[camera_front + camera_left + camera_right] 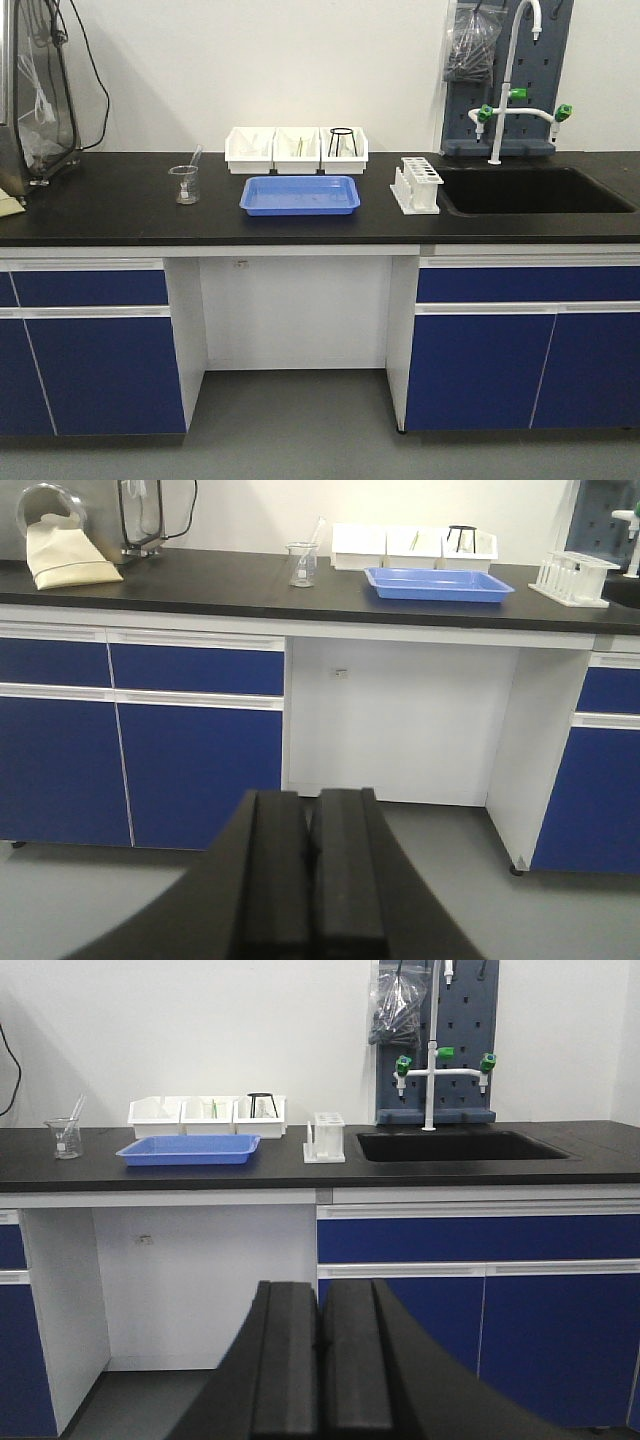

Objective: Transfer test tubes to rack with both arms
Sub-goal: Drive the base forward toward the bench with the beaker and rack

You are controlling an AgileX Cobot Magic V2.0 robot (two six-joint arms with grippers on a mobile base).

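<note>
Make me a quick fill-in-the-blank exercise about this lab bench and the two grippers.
The rack stands between the blue tray and the ___.
Behind the tray sit ___ white bins.
In the front view, the beaker is on the tray's ___ side.
The left gripper and the right gripper are both ___.
Missing words: sink; three; left; shut.

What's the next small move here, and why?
Probably close in on the counter first. The left gripper and right gripper are both shut, empty and low before the cabinets, well short of it. It holds the blue tray and rack. Tubes are too small to make out.
</note>
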